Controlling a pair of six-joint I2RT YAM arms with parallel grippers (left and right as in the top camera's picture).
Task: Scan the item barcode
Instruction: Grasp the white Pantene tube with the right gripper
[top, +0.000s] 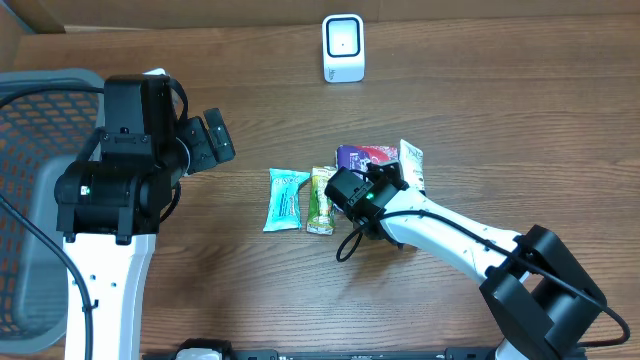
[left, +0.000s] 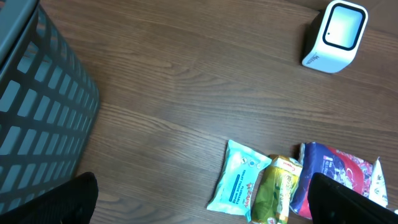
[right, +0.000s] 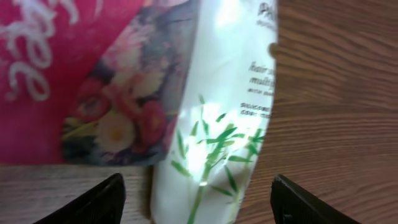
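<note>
While the left arm hangs over by the grey basket (top: 40, 230) at the left edge of the overhead, the right gripper (top: 392, 178) is down on the row of packets mid-frame.

Right wrist view: its fingers (right: 99, 202) stand wide, one at each lower corner of the frame, straddling the bottom end of the white pack (right: 224, 124) with the green bamboo print. Nothing is clamped. Can't tell if either finger touches the pack.

The white pack lies flat on the table (top: 500, 120), just right of centre in the overhead. Its left edge is against the pink-and-purple packet (right: 68, 68).

Left of those in the overhead are the green packet (top: 320, 200) and then the teal packet (top: 284, 199). They lie just beside each other, long sides running up-down in frame.

The left gripper (top: 218, 138) is spread fully with nothing between the jaws. It's held above bare wood, left of the packets and well apart from them.

The scanner (top: 343, 47), a small white box, stands upright at top centre of the overhead, well apart from the white pack and the rest of the row.
</note>
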